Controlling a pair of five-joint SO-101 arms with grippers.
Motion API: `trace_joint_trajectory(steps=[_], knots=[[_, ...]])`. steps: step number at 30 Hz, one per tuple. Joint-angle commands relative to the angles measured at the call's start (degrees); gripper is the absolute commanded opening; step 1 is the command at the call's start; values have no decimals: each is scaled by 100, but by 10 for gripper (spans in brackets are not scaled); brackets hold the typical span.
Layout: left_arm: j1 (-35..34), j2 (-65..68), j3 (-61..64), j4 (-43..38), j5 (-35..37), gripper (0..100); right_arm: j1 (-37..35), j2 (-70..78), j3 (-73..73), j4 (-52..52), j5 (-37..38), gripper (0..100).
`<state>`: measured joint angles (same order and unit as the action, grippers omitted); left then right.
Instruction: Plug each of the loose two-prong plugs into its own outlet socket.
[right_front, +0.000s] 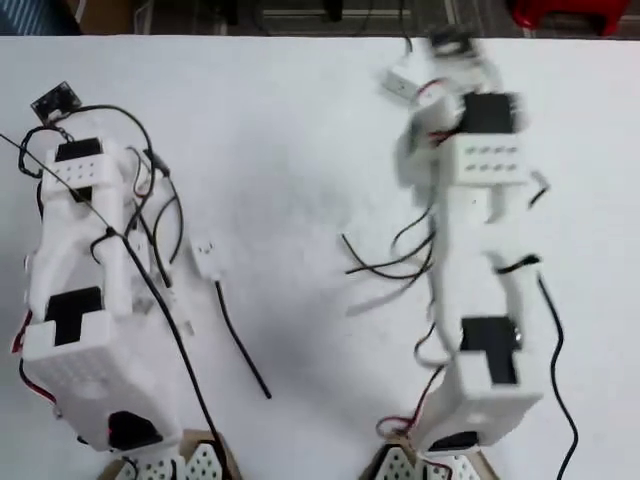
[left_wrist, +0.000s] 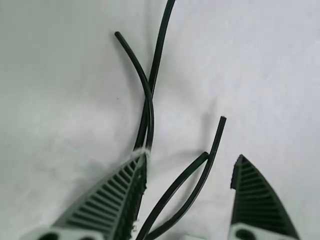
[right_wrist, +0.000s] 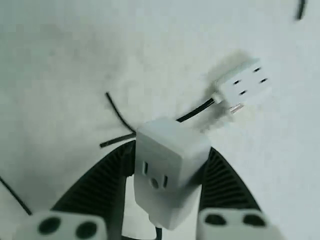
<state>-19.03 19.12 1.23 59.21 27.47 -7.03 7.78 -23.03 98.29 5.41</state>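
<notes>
White tabletop (right_front: 300, 150) is lying under both arms. Nearest, the right gripper (right_wrist: 170, 155) is clamping the outlet socket (right_wrist: 166, 167) by its sides. This is leaving the slotted face uncovered, presumably so a plug can be pushed in. Just beyond the socket, a second white block (right_wrist: 245, 84) with slots is resting on the table. What look like prongs are jutting from one side, and its black lead (right_wrist: 195, 111) is trailing back toward the socket. Well away from the socket, the left gripper (left_wrist: 191, 157) is hovering with jaws spread over loose black leads (left_wrist: 147, 100), one pair running through the gap, likely lining up a grasp. Also far from the socket, a white plug (right_front: 205, 255) is lying free.
</notes>
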Motion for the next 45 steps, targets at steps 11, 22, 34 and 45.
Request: trace_joint_trajectory(steps=[11, 22, 34, 45], knots=[[-4, -40, -26, -79, 44, 276, -2088, -523, 4835, -3029, 1152, 75], [-4, -40, -35, -79, 44, 276, -2413, -646, 5662, -3459, 1160, 301], [-4, -40, -35, -79, 35, 276, -1235, -1367, 4220, -1780, 2013, 301], [-4, -40, -35, -79, 35, 276, -1420, -286, 4949, -2615, 1969, 301]])
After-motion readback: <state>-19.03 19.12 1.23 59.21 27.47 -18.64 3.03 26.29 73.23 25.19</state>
